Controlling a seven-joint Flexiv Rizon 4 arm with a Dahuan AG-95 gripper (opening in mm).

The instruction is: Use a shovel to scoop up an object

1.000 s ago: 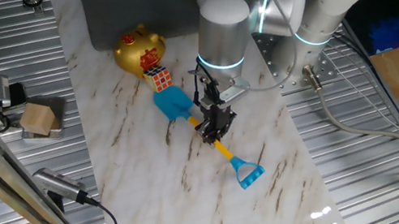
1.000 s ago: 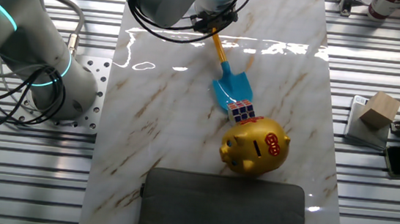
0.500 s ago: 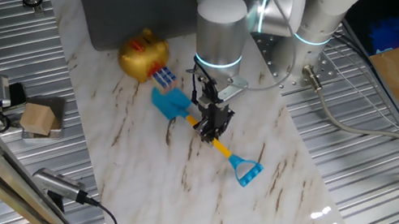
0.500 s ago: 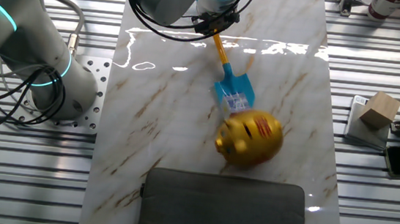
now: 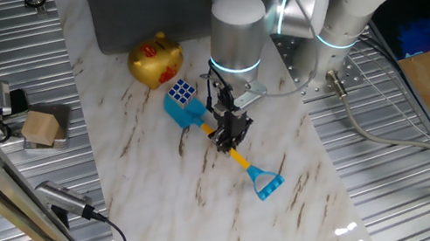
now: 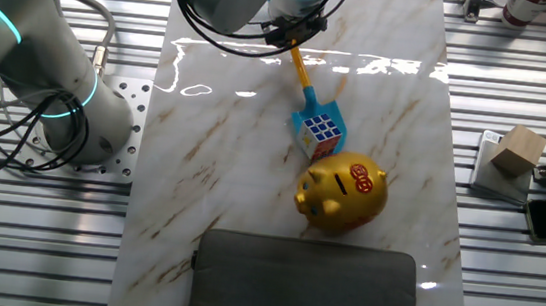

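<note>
Cube aboard the blade, but only loosely.

On the bench [image 5: 265, 236], from left to right in the one fixed view: the golden pig bank [image 5: 154, 59] sits just beside the cube [image 5: 182, 92], which rests on the light-blue blade of the shovel [image 5: 198, 117]; then comes the gripper [image 5: 227, 136], pinching the thin yellow shaft, and last the blue end loop, lying free. In the other fixed view the cube [image 6: 321, 131] covers most of the blade, with the pig bank [image 6: 342, 189] close against its far edge. Judged from this, 2 risks stand out: any tilt or jerk on lifting could roll the cube off, as the blade seems barely wider than it, and the thin shaft could twist in the pinch under the load.
</note>
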